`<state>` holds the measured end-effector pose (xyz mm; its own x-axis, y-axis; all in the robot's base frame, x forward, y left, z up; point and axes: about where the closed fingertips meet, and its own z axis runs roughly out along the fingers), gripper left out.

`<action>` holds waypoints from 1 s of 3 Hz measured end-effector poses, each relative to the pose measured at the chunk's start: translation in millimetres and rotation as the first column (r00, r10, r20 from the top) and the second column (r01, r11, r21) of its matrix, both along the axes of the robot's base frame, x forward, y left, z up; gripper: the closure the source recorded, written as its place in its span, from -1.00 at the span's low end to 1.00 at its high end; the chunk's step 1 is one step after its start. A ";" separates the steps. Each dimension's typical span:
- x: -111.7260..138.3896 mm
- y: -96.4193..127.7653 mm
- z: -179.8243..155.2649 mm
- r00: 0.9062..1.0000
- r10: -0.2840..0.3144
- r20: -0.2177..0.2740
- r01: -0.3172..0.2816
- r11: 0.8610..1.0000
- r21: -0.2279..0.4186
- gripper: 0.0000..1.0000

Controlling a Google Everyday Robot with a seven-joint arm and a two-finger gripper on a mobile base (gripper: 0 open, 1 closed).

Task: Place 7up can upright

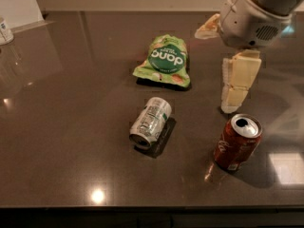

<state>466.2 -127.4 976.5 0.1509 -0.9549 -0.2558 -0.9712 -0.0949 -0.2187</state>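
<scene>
Item: dark, glossy tabletop (61, 141) carrying three pieces, with a lamp glare low toward 7 o'clock. Item: 7up can (150, 122), silver with green and white print, lying on its side near the middle of the tabletop, its length running from 1 o'clock to 7 o'clock, one round end facing 7 o'clock; not upright. Item: green snack bag (164, 61), flat on the tabletop, at 12 o'clock from the 7up can and near it without touching. Item: red can (237, 143), standing upright with its opened top showing, at 4 o'clock from the 7up can and well apart from it. Item: claw (236, 87), cream-coloured, hanging under the pale grey arm housing (249, 18) at 2 o'clock from the 7up can, its tip just beyond the red can at 12 o'clock; it grips nothing, and it is spread fully open. Item: small white container (4, 31), cut off at the far 10 o'clock edge.
</scene>
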 end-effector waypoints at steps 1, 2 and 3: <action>3.3 44.7 -10.5 0.979 0.202 0.005 -0.202 0.979 0.000 -1.00; -2.2 77.5 -28.8 0.922 0.386 0.023 -0.385 0.922 -0.028 -1.00; -15.0 99.8 -52.3 0.841 0.539 0.033 -0.537 0.841 -0.063 -1.00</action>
